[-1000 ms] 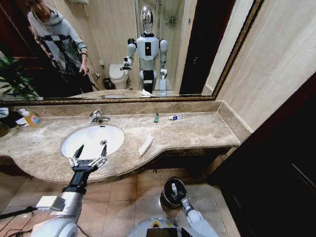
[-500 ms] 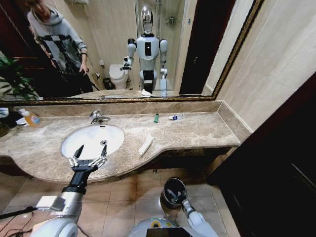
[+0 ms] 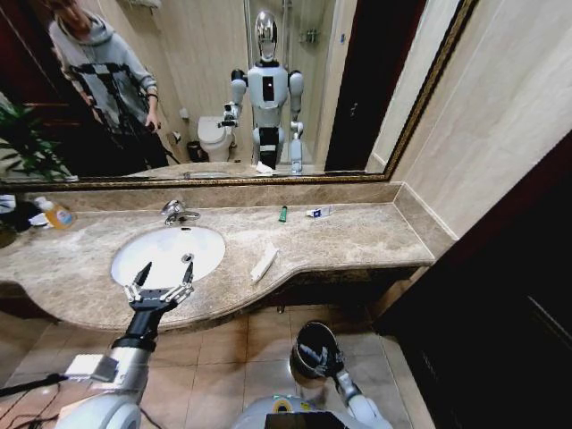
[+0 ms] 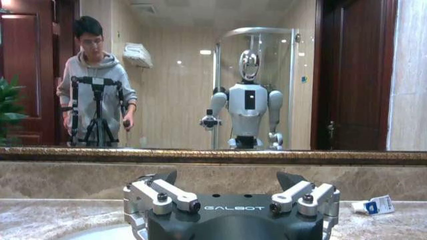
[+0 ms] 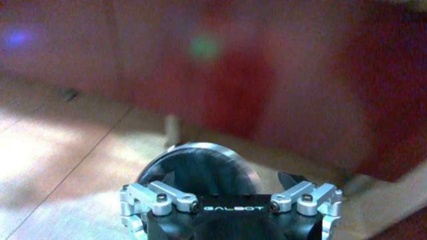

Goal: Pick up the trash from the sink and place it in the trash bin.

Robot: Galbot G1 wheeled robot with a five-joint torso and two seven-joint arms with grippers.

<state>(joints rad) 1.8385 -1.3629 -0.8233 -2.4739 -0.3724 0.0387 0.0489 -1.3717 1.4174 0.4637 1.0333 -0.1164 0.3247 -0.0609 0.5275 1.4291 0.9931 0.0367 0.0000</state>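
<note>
Left gripper (image 3: 161, 281) hangs over the near rim of the sink (image 3: 134, 243), fingers spread wide, nothing in them. I see my right gripper (image 3: 315, 357) low over the trash bin (image 3: 308, 335) on the floor, jaws apart and empty. Long white packet (image 3: 264, 264) lies on the countertop (image 3: 357, 237), green tube (image 3: 282, 214) near the mirror.

A wide framed mirror (image 3: 214, 89) runs along the wall. Below its left end stands an orange soap bottle (image 3: 55, 213), with a leafy green plant (image 3: 22, 143) just above it. Under the mirror's right part, brown floor tiles (image 3: 232, 344) meet a dark wooden door (image 3: 500, 304)
</note>
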